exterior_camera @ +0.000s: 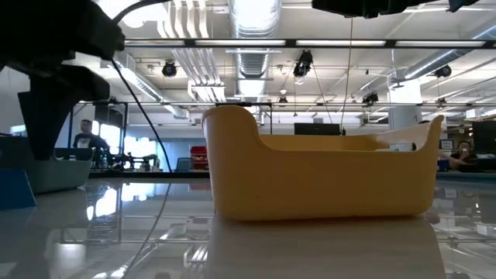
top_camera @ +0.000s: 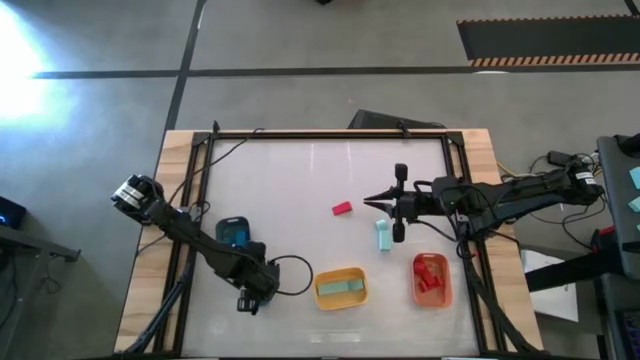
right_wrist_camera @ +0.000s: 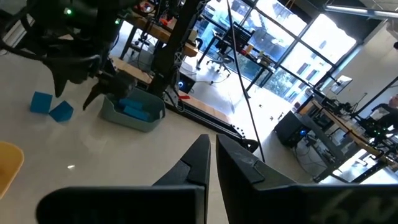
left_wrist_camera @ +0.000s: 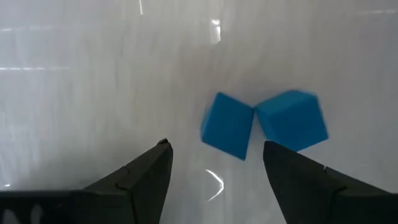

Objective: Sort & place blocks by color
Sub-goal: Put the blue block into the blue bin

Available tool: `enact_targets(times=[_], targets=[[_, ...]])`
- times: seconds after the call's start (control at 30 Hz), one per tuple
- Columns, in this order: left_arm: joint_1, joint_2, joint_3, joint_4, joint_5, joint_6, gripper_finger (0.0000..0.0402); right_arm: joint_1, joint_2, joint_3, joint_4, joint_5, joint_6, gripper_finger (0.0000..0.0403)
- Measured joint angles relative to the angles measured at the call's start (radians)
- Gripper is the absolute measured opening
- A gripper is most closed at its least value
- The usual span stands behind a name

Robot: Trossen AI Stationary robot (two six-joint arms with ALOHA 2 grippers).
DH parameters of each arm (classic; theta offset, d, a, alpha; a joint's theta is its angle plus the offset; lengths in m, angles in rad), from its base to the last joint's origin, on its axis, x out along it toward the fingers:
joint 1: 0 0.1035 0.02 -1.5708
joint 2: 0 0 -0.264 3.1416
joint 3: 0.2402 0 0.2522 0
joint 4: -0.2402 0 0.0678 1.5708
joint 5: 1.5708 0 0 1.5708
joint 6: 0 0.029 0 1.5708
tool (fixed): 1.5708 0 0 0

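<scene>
Two darker blue cubes (left_wrist_camera: 228,126) (left_wrist_camera: 292,119) lie side by side on the white table, corners touching. My left gripper (left_wrist_camera: 217,169) is open above them near the table's front left (top_camera: 250,296) and touches nothing. A red block (top_camera: 342,209) and two mint blocks (top_camera: 383,235) lie loose at mid-table. My right gripper (top_camera: 368,200) is shut and empty, pointing left between the red and mint blocks. It also shows in the right wrist view (right_wrist_camera: 211,158). The blue cubes are hidden under my left arm in the high view.
The grey-blue bin (top_camera: 233,232) holds blue blocks. The yellow bin (top_camera: 341,288) holds a mint bar and the orange bin (top_camera: 431,280) holds red blocks; both stand near the front edge. Cables run along the table's black frame (top_camera: 330,133).
</scene>
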Motion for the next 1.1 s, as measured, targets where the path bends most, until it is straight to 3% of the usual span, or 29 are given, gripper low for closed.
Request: enact_targets(times=[0.33,0.5,0.7,1.1], targets=[[0.000,0.000,-0.032,0.049,-0.018,0.008,0.0235,0.000,0.000,0.000,0.000,0.000,0.000,0.0018],[0.002,0.000,-0.032,0.053,-0.098,0.008,0.0235,0.000,0.000,0.000,0.000,0.000,0.000,0.0018],[-0.001,-0.002,-0.019,0.052,-0.024,0.007,0.0235,0.000,0.000,0.000,0.000,0.000,0.005,0.0018],[-0.005,0.028,-0.037,0.055,-0.005,0.035,0.0235,0.000,0.000,0.000,0.000,0.000,0.010,0.0018]])
